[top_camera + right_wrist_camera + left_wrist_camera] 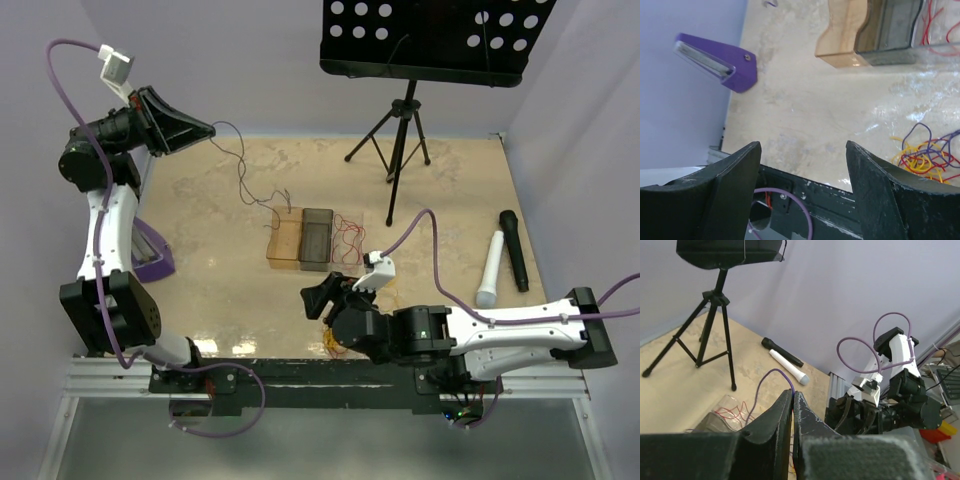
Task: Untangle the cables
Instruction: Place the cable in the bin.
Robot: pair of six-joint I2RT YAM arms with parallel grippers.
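**A:** Which step is in hand?

**B:** Drawing 1 strand clear of the rest, I'd judge. The left tool, raised in the upper left of the overhead frame, is pressed together on a dark purple wire. That wire trails down and right to the table, ending near the amber tray.

**A:** And the other arm?

**B:** The right tool is spread wide and pinching nothing, well above the table at lower centre of the overhead frame. The rest of the cables, a tangle of yellow, red and purple loops, lies below it.

**A:** What does the next move call for?

**B:** Probably the right tool comes onto the tangle and takes 1 loop while the left holds its strand clear. The wires are so thin that the fingers would have to close right at the table surface.

**A:** What does 1 view show that another doesn't?

**B:** From overhead the right arm hides most of the tangle, with only a little yellow showing at its edge. The right wrist view shows it at lower right. The left wrist view shows the purple strand coming out from between the closed fingers. Only the overhead view shows the strand's full run, and all 3 views show the red wires in the clear tray
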